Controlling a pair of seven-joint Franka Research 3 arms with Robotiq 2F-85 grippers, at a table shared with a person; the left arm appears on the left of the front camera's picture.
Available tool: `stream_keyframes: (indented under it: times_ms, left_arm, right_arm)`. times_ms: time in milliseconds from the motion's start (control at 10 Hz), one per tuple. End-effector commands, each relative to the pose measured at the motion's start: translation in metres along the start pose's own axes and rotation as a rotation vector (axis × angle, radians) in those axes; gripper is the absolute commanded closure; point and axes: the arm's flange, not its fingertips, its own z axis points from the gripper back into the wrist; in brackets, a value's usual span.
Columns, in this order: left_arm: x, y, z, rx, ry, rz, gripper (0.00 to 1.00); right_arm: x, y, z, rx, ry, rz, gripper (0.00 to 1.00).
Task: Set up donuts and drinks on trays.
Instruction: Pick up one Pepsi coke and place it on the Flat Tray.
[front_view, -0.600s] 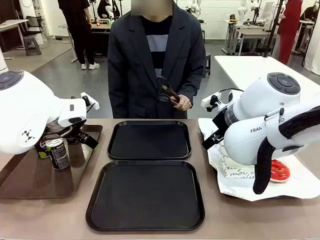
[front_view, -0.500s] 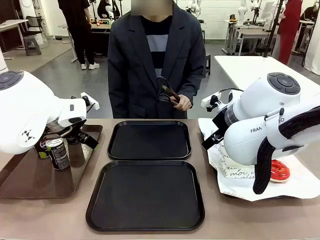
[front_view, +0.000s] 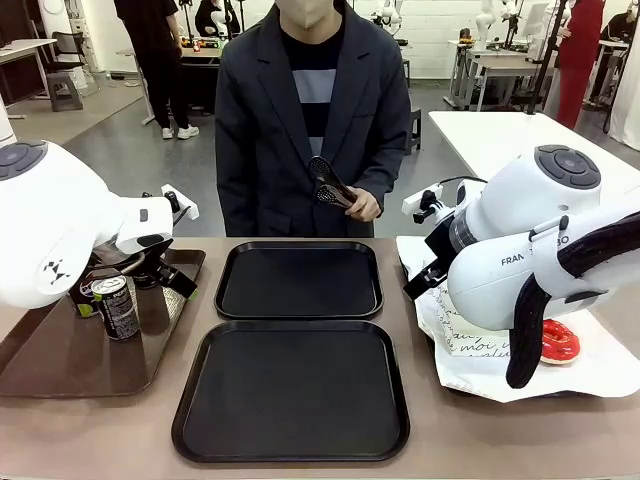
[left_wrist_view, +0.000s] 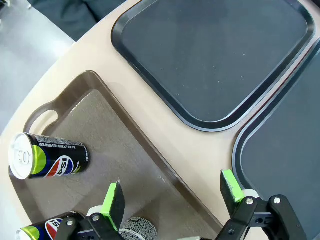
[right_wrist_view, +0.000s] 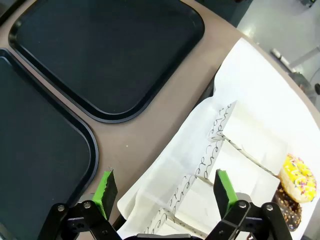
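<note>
Barely shifted left since before: person's tongs (front_view: 325, 182). Left gripper (left_wrist_view: 172, 187), jaws released, above brown tray (left_wrist_view: 125, 145) at counter's left. Upright can (front_view: 118, 307) there. Second can (left_wrist_view: 47, 160) upright too. Right gripper (right_wrist_view: 165, 186), jaws released, near donuts (right_wrist_view: 300, 182) on paper, right.

Left arm (front_view: 60, 235) bends low by the tabletop's (front_view: 120, 435) left edge, right arm (front_view: 530, 250) by its right edge, left gripper (left_wrist_view: 172, 189) and right gripper (right_wrist_view: 165, 186) both gaping wide, empty, apparently tilted down toward it.

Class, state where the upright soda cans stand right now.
In the front view the upright cans stand on the brown tray at the robot's left, left of the near black tray.
</note>
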Motion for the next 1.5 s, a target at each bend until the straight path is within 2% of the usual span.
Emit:
stream_keyframes:
  times_ms: [0,500,600,700,900,1100,1200,1300,1400]
  left_arm:
    - [0.000,0.000,0.000,0.000,0.000,0.000,0.00]
    - [0.000,0.000,0.000,0.000,0.000,0.000,0.00]
    - [-0.009,-0.014,0.030,0.063,0.032,-0.014,0.00]
    - [-0.028,-0.023,0.060,0.068,0.039,-0.041,0.00]
    - [-0.075,-0.030,0.124,-0.043,0.080,-0.075,0.00]
    - [-0.121,-0.036,0.161,-0.171,0.179,-0.114,0.00]
    - [-0.137,-0.040,0.166,-0.208,0.213,-0.101,0.00]
    - [-0.142,-0.040,0.160,-0.109,0.202,-0.070,0.00]
    - [-0.021,-0.024,0.164,-0.173,0.185,-0.109,0.00]
  right_arm:
    - [0.000,0.000,0.000,0.000,0.000,0.000,0.00]
    - [0.000,0.000,0.000,0.000,0.000,0.000,0.00]
    - [-0.010,0.014,0.022,-0.025,0.028,0.043,0.00]
    - [-0.026,0.025,0.049,-0.016,0.031,0.057,0.00]
    - [-0.072,0.044,0.117,0.000,0.117,0.096,0.00]
    - [-0.120,0.065,0.168,0.031,0.215,0.116,0.00]
    - [-0.139,0.073,0.176,0.055,0.248,0.128,0.00]
    - [-0.146,0.069,0.171,-0.012,0.240,0.142,0.00]
    - [-0.015,0.040,0.166,0.022,0.221,0.116,0.00]
